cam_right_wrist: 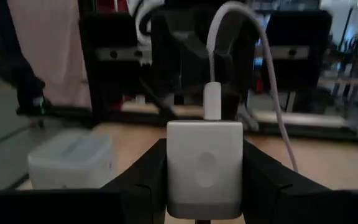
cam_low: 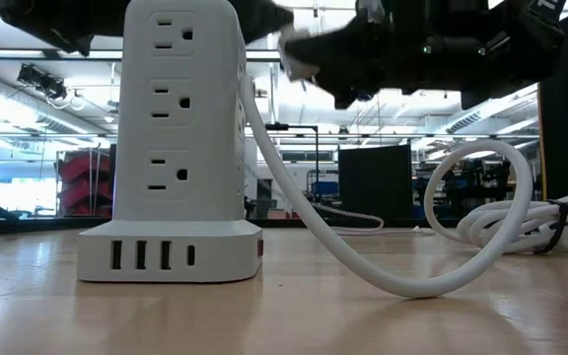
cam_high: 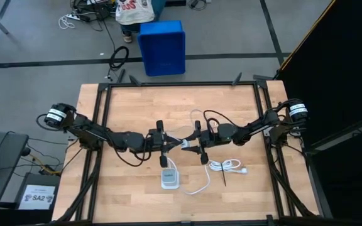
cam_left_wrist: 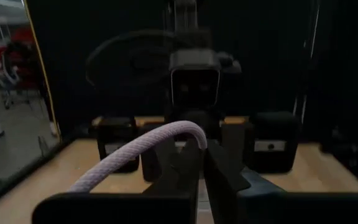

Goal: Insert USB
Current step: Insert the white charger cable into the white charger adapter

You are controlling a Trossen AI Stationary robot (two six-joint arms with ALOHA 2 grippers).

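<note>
The power strip (cam_high: 169, 177), a white tower with outlets on its side and USB ports in its base, stands on the table (cam_high: 124, 194) and serves here as the landmark. Just above and behind the strip the two grippers meet face to face, both lifted off the table. The right gripper (cam_right_wrist: 204, 168) pinches the white charger (cam_right_wrist: 204, 167) between its fingers, and a white plug (cam_right_wrist: 212, 101) of the USB (cam_right_wrist: 272, 87) sits in the charger's front face. The left gripper (cam_left_wrist: 194, 177) has its fingers pressed together on the braided USB cable, which arches up between them toward the right gripper. From the charger the thin USB runs up and loops away toward the left gripper. The strip's thick cord (cam_low: 363, 261) curves to the right of the strip, and a bundled white cord (cam_high: 226, 166) lies on the table farther right.
</note>
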